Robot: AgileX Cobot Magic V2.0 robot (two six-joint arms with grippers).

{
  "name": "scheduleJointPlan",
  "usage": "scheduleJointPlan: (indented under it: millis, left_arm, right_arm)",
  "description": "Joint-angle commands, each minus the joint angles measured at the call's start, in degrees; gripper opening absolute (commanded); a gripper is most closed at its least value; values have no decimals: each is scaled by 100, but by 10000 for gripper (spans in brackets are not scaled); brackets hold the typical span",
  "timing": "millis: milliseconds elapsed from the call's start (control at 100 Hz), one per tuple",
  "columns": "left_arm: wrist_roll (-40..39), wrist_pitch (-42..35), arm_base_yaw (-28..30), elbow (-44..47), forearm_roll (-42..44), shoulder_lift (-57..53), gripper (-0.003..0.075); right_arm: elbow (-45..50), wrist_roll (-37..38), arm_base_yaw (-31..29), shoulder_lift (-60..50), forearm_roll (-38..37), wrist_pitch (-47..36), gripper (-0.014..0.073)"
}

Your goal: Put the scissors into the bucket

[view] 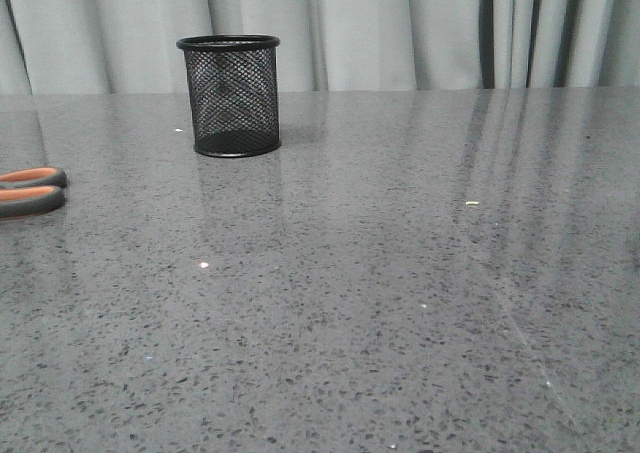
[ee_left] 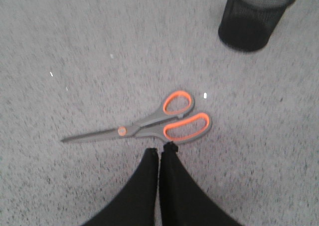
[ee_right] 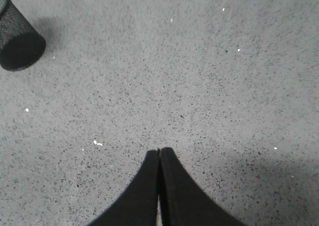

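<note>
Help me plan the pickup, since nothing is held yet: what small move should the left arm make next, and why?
Probably open the left gripper and lower it over the scissors. Its fingers are shut and hang just short of the orange handles, while the scissors lie flat on the table, apart from the upright bucket. The right gripper, also shut, has only bare tabletop near it.

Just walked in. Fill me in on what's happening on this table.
Nothing is being handled yet. The scissors lie flat on the grey table, blades closed, near its left edge in the front view. The black mesh bucket stands upright and apart from them, farther back, and looks empty. The left gripper is shut, its tips close to the orange handles. The right gripper is also shut, over bare tabletop. The scissors are not in the bucket.
</note>
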Motion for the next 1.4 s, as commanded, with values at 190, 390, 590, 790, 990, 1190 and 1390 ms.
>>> scheduleJointPlan:
  millis: [190, 390, 590, 790, 990, 1190, 1390]
  left_arm:
    - [717, 191, 6, -314, -436, 442, 128]
    - [910, 190, 6, -314, -568, 442, 479]
    - [1447, 378, 6, -336, -568, 572, 438]
    - [2180, 916, 6, -350, -568, 1205, 430]
    - [2845, 1034, 6, -416, -547, 1883, 430]
    - [3325, 1242, 6, -1025, -420, 2461, 430]
    - [4593, 1258, 6, -1565, -304, 2625, 430]
  right_arm:
    - [-394, -485, 55, 536, 448, -1, 271]
    - [-394, -494, 55, 574, 507, -108, 474]
    - [-394, -537, 55, 574, 507, -119, 466]
    - [-394, -541, 55, 574, 517, -183, 466]
    - [-394, -550, 55, 574, 517, -183, 466]
    - [-394, -613, 234, 574, 517, -183, 466]
    - [-394, -663, 454, 574, 517, -183, 466]
